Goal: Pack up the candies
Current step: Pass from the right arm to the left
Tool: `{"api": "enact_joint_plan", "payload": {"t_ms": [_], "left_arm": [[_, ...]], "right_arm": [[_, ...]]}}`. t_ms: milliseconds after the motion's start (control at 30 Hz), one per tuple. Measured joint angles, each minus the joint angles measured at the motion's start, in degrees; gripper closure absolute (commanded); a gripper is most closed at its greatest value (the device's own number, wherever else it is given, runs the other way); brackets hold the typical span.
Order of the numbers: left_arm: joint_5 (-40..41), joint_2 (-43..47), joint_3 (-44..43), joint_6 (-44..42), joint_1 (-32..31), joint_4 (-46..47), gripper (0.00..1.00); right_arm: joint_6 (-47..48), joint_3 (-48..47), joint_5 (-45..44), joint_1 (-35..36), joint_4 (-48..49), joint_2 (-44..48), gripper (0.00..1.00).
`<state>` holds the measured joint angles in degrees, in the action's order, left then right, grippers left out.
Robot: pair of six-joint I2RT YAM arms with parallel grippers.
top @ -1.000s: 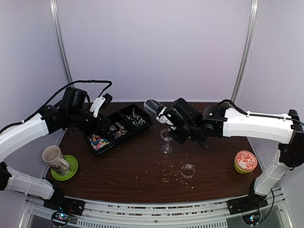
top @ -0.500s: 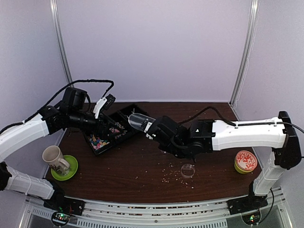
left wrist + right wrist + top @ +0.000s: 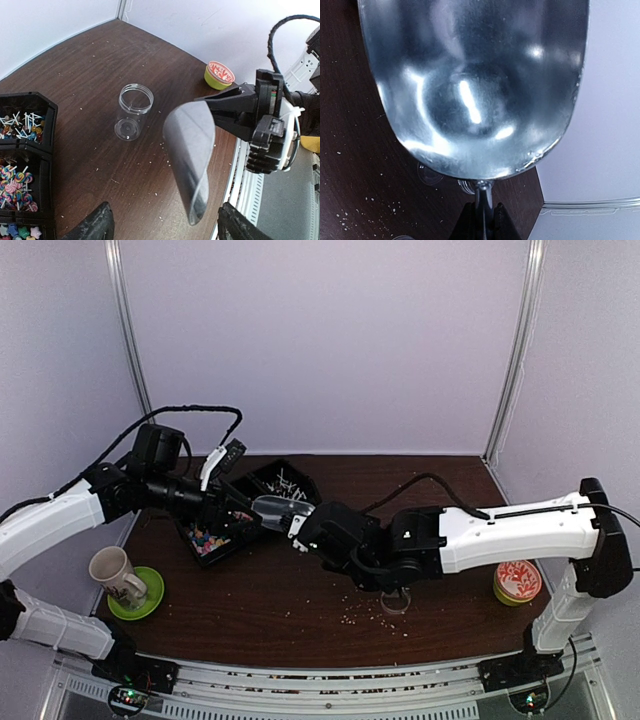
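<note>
**Candies** (image 3: 12,177): three kinds, sorted in the compartments of a black tray (image 3: 52,125) at the left rear of the tabletop (image 3: 300,615).

**Metal scoop** (image 3: 273,507): its handle is clamped in the right jaws. The bowl looks empty. Its long axis runs from the right jaws toward the tray, with the mouth over the tray's right end, by the white sticks. The candies therefore lie ahead and to the left of the mouth.

**Left jaws:** spread wide and holding nothing. They sit beside the tray, nearer to it than the right jaws.

**Clear jar** (image 3: 134,107): upright and open, standing apart from the tray.

**Judgement:** next the left jaws probably take the scoop from the right ones.
</note>
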<state>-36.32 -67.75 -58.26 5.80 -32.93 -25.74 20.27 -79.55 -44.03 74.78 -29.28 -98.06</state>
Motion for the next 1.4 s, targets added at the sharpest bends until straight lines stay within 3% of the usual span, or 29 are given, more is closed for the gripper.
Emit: {"api": "enact_joint_plan", "payload": {"t_ms": [400, 600, 967, 1100, 1167, 1267, 1333, 1400], "left_arm": [[-3.3, -1.7, 0.0, 0.0, 0.0, 0.4, 0.46], [-3.6, -2.3, 0.0, -0.1, 0.0, 0.4, 0.59], [-4.2, -3.0, 0.0, -0.4, 0.0, 0.2, 0.98], [-2.3, -3.9, 0.0, -0.2, 0.4, 0.2, 1.0], [-2.3, -4.1, 0.0, -0.2, 0.5, 0.0, 1.0], [-2.3, -4.1, 0.0, -0.2, 0.5, 0.1, 1.0], [-2.2, -4.1, 0.0, -0.2, 0.5, 0.1, 1.0], [-2.9, -4.0, 0.0, -0.3, 0.6, 0.0, 1.0]], "right_arm": [[1.0, -0.2, -1.2, 1.4, 0.2, -2.0, 1.0], [1.0, -0.9, -1.3, 1.7, 0.3, -2.3, 1.0], [1.4, -0.9, -1.5, 1.7, 0.2, -2.3, 1.0], [1.6, -0.9, -1.7, 2.0, 0.5, -2.3, 1.0], [1.7, -0.9, -1.9, 2.2, 0.3, -2.3, 0.96], [2.2, -0.9, -2.0, 2.2, 0.7, -2.3, 0.85], [2.5, -0.5, -2.1, 2.2, 1.4, -2.2, 0.72], [3.1, 1.3, -2.0, 2.2, 4.2, -1.2, 0.68]]}}
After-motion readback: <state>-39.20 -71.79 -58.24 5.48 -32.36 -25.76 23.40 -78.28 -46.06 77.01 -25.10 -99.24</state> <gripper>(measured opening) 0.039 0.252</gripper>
